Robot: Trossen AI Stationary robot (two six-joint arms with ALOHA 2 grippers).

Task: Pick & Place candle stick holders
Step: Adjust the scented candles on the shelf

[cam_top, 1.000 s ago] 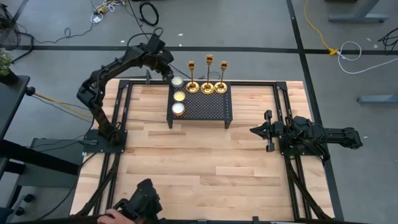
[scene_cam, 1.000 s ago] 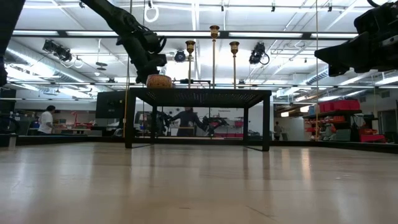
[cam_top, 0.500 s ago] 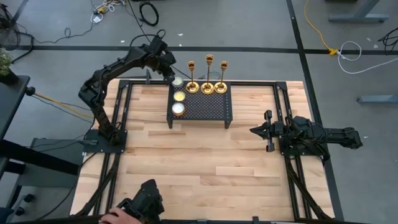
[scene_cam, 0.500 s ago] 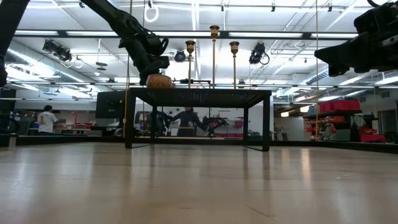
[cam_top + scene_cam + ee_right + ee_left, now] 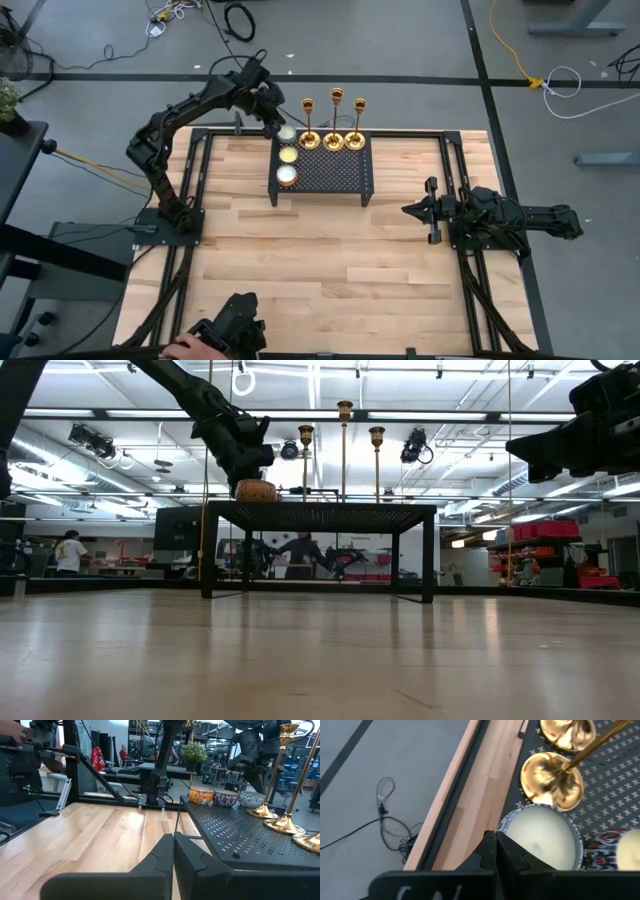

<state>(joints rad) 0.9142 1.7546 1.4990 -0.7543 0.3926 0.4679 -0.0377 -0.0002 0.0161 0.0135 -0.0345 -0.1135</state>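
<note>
At the desk's far edge, on the black mesh rack (image 5: pixel 322 172), the three candle stick holders (image 5: pixel 333 140) stand upright in a row along the rack's far side, long axes vertical, bases just beside one another. Three candle tins (image 5: pixel 287 155) line the rack's left side. The left claw (image 5: pixel 272 118), fingers pressed together and holding nothing, hovers over the far-left corner of the rack above the nearest tin; the nearest holder (image 5: pixel 552 780) lies just beyond it, toward the right. The right claw (image 5: pixel 428 211), also pressed together and empty, waits near the desk's right edge, well apart. Judgement: the left arm is nearer; its claw must spread before closing on a stem.
</note>
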